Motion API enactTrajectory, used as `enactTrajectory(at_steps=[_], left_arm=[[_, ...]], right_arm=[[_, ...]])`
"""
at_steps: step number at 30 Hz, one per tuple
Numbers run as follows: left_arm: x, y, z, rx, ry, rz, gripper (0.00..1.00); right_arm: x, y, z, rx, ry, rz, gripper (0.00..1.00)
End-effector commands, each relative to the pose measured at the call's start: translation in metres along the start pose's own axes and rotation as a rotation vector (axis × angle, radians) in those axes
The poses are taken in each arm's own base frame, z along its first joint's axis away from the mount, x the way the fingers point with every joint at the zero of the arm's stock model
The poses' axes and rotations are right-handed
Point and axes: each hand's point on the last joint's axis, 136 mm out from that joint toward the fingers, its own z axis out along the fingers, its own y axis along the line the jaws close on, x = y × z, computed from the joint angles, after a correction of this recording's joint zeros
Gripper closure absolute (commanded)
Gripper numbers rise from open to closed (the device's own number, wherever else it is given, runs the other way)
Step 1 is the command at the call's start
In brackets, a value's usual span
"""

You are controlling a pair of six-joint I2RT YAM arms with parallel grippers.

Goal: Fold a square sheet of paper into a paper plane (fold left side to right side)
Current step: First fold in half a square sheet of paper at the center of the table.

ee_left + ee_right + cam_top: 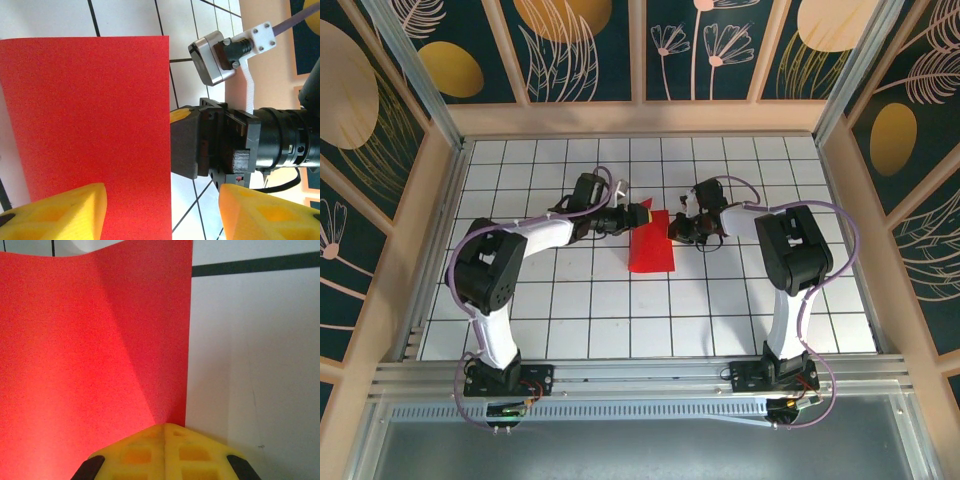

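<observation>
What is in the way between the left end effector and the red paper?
Nothing visible. The left end effector is open just over the red paper, one finger above the sheet, the other past its edge. The right end effector is shut at that same edge, beside the path, not across it.

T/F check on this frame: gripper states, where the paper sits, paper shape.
1. The left gripper is open. True.
2. The right gripper is wide open. False: its fingers are shut together.
3. The red paper lies on the table between the two grippers. True.
4. The red paper is folded into a slim pointed dart. False: it is a broad sheet with straight edges.
</observation>
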Motion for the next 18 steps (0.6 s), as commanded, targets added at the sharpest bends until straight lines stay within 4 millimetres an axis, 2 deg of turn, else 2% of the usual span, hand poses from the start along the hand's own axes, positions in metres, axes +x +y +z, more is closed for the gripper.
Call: enactTrajectory(at_steps=[1,7,18], left_arm=[[-0.006,-0.011,0.009,0.046,-0.003,0.015,0.39],[-0.011,-0.002,0.016,0.013,-0.014,0.010,0.43],[-0.008,0.015,0.029,-0.061,0.005,0.012,0.73]], right_arm=[[0.027,-0.017,0.011,0.065,0.066,0.037,1.00],[0.026,-0.015,0.012,0.061,0.058,0.036,1.00],[0.021,-0.002,0.007,0.022,0.037,0.027,1.00]])
